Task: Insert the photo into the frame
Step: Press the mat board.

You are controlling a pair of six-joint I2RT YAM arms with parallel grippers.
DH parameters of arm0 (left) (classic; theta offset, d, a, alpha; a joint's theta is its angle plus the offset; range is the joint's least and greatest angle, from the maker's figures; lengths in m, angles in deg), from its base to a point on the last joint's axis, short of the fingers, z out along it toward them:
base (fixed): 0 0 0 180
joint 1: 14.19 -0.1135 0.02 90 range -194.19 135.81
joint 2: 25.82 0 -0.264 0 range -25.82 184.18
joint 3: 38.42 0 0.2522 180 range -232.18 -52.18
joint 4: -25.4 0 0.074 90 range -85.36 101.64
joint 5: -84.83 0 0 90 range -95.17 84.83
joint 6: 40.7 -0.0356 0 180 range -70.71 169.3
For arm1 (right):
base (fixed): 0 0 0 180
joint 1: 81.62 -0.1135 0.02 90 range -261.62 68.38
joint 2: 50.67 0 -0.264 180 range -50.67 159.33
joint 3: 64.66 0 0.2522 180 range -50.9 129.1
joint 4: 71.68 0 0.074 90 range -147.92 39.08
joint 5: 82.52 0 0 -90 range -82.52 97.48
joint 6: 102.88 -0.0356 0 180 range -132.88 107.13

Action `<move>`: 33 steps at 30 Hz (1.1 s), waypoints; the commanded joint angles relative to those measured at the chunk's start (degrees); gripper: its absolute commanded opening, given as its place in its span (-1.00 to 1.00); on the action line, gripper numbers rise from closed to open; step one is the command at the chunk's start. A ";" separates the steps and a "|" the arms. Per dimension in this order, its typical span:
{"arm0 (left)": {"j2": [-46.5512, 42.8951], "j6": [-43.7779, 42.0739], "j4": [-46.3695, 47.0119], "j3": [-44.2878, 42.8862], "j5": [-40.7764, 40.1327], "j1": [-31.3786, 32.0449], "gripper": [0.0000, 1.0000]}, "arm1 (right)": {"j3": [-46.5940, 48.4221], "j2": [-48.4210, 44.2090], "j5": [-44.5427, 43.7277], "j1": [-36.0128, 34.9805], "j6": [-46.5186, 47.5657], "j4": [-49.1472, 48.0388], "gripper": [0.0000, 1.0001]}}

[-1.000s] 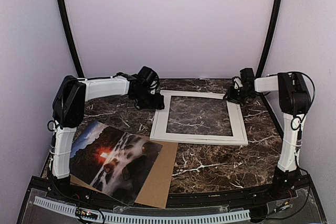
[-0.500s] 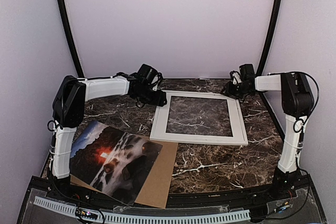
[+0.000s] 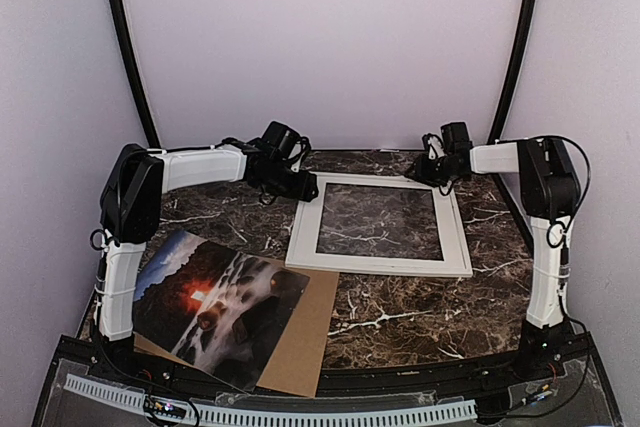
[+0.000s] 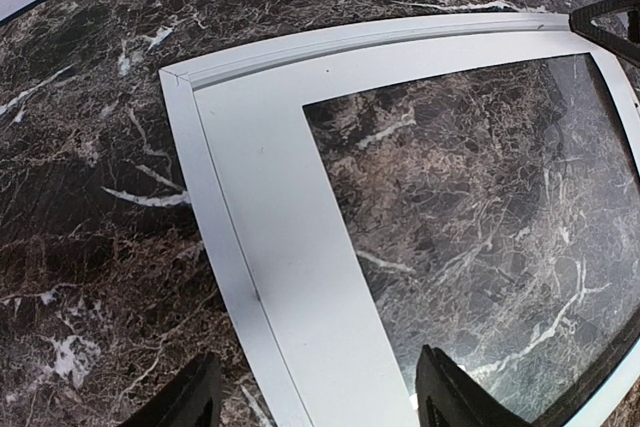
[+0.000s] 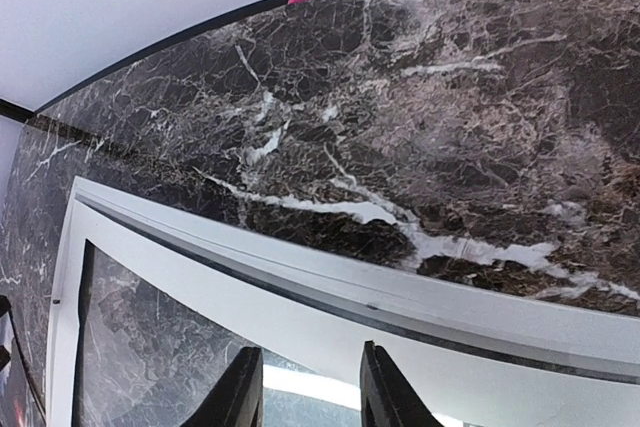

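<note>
Pale lilac walls enclose a dark marble table; two black poles, possibly cables, rise near its far corners.

Soft even light, wrist-view edge distortion

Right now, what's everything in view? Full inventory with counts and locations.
Glossy rectangular landscape photo: one, dark with a red-orange glow, near left, lying on the cardboard.
Brown cardboard sheet: one, brown, near left of the table, under the photo.
White rectangular picture frame: one, white with a see-through centre, flat at far centre.
Dark marble table: one, brown-black with white veins, under everything.
Robot arms: two, white and black; left arm, right arm.
Left pincer: one, black, open, above the frame's left side.
Right pincer: one, black, open, above the frame's far rail.
</note>
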 commanded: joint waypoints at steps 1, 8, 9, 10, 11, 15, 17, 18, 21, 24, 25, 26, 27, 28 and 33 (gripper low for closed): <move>-4.58 -0.67 -0.75 -0.60 -0.60 -0.11 0.38 | 1.73 1.99 0.76 -0.79 -0.67 -1.70 -0.34; -4.68 -0.77 -0.89 -0.17 -0.59 -0.11 0.38 | 1.47 3.68 1.03 -1.13 -0.21 -1.29 -0.34; -4.68 -0.79 -0.94 -0.06 -0.58 -0.11 0.38 | 1.13 3.56 1.15 -1.18 -0.17 -1.25 -0.35; -4.75 -0.75 -0.97 0.00 -0.62 -0.11 0.38 | 0.70 3.33 1.16 -1.18 -0.10 -1.36 -0.35; -4.76 -0.78 -1.03 0.16 -0.71 -0.11 0.38 | 0.21 2.95 1.12 -1.19 -0.08 -1.42 -0.35; -5.00 -0.73 -0.88 0.93 -1.06 -0.11 0.38 | -1.84 1.20 0.49 -1.19 -0.01 -1.85 -0.35; -5.03 -0.71 -0.94 1.24 -1.35 -0.11 0.38 | -2.43 0.57 0.08 -1.19 0.01 -1.64 -0.35; -5.10 -0.71 -0.92 1.37 -1.53 -0.11 0.38 | -2.54 0.41 -0.02 -1.23 -0.08 -1.61 -0.35; -5.19 -0.77 -1.39 1.46 -1.67 -0.11 0.38 | -2.65 0.26 0.10 -1.34 -0.08 -1.36 -0.36; -5.41 -1.01 -1.93 1.63 -3.71 -0.11 0.38 | -2.58 0.17 -0.22 -1.53 0.00 -1.16 -0.36; -5.46 -1.03 -2.03 1.68 -3.90 -0.11 0.38 | -2.50 0.25 -0.39 -1.61 -0.03 -1.07 -0.36; -5.51 -1.16 -2.22 1.77 -4.35 -0.11 0.38 | -2.48 0.18 -0.50 -1.62 0.05 -0.92 -0.36; -5.55 -1.20 -2.31 1.79 -4.48 -0.11 0.39 | -2.40 0.17 -0.59 -1.62 0.03 -0.77 -0.36; -5.55 -1.22 -2.48 1.82 -4.80 -0.11 0.39 | -2.32 0.05 -0.70 -1.70 0.12 -0.57 -0.36; -6.00 -1.11 -3.06 2.15 -5.89 -0.11 0.40 | -1.65 -1.22 -1.27 -1.71 0.63 0.43 -0.36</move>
